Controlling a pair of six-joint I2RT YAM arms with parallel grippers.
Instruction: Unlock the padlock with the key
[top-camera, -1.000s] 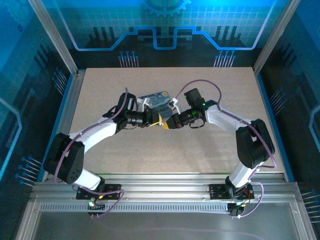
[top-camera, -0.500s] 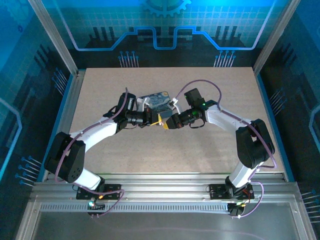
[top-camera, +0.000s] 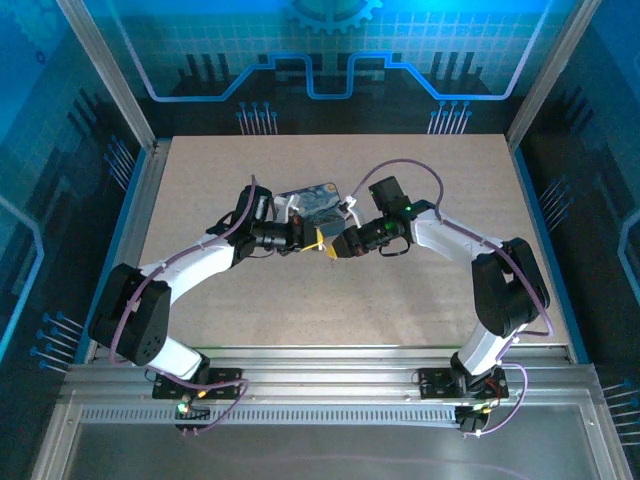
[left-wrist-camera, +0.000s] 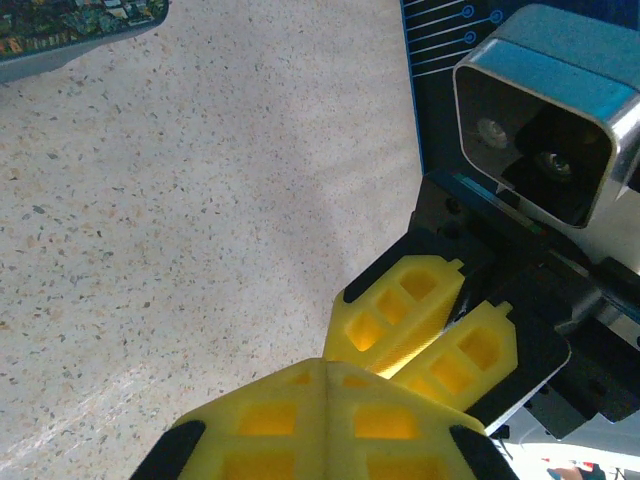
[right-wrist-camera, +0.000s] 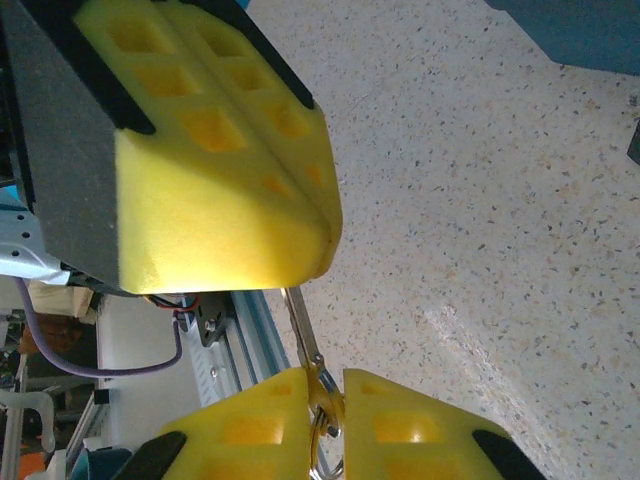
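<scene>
Yellow-padded right tool (right-wrist-camera: 325, 380) pinches metal key (right-wrist-camera: 301, 327); left tool (right-wrist-camera: 316, 216) closed.

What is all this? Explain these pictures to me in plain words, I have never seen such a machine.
Two robot arms are bolted at the near edge of a speckled table. One picture looks down from above; the other two come from small cameras on each wrist. Each arm ends in a yellow two-finger gripper. The right gripper pinches a thin metal key, whose other end reaches the shut left gripper. A blue patterned item lies on the table just beyond them.
</scene>
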